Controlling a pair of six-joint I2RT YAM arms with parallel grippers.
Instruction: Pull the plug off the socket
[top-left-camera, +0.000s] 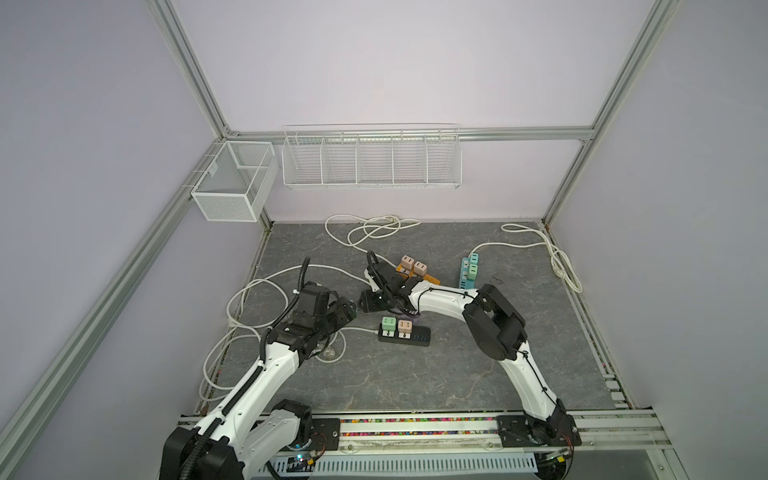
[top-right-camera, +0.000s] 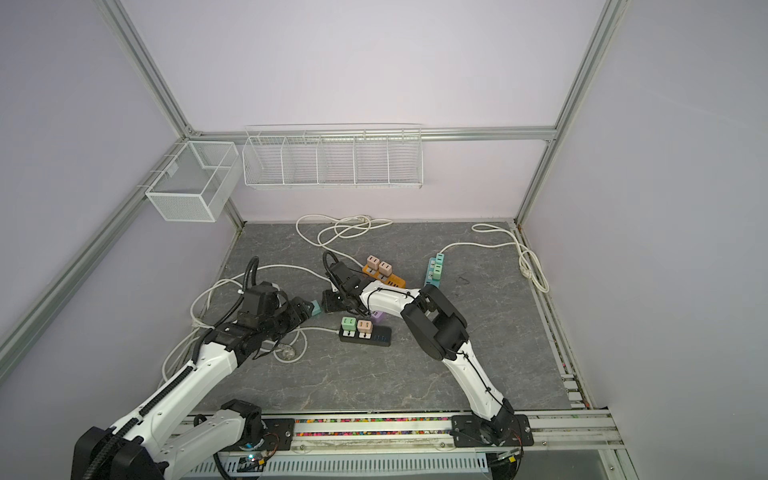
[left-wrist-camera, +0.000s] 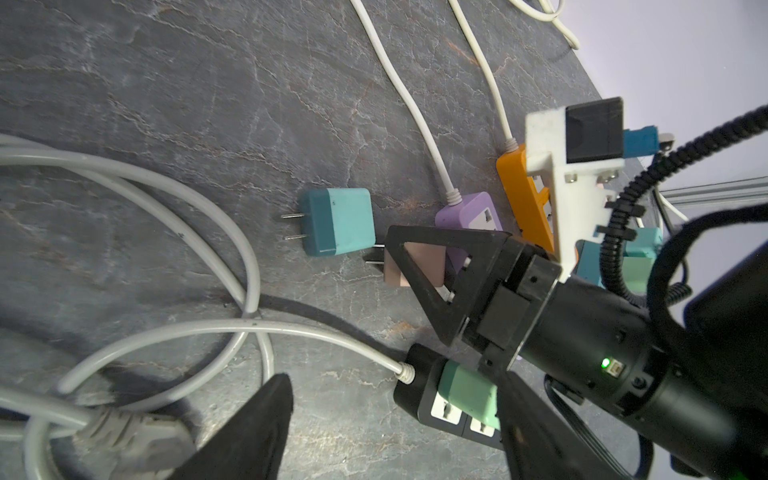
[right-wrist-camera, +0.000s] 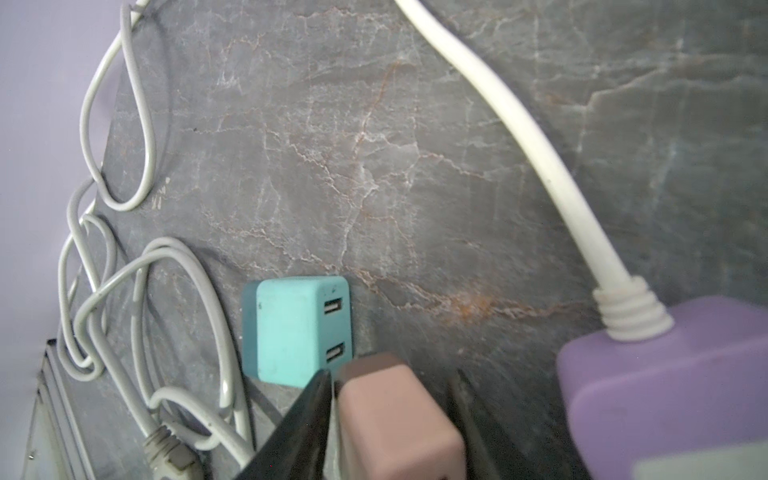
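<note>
Pink plug (right-wrist-camera: 395, 419): out of any socket, lying on gray table (right-wrist-camera: 374, 145), just beside blue-green plug (right-wrist-camera: 295, 328), near purple strip (right-wrist-camera: 665, 395). R gripper (right-wrist-camera: 392, 374): fingers on both sides of it; squeezing or loose, can't tell, too blurry. L gripper (left-wrist-camera: 392, 386): wide open, holding nothing, near cord end of black strip (top-left-camera: 417, 334) w/ green plug (top-left-camera: 389, 325) stuck in.

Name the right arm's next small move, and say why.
Probably lift the right end effector clear: the pink plug is unplugged, prongs bare, beside the teal plug, and the jaws look parted around it.
</note>
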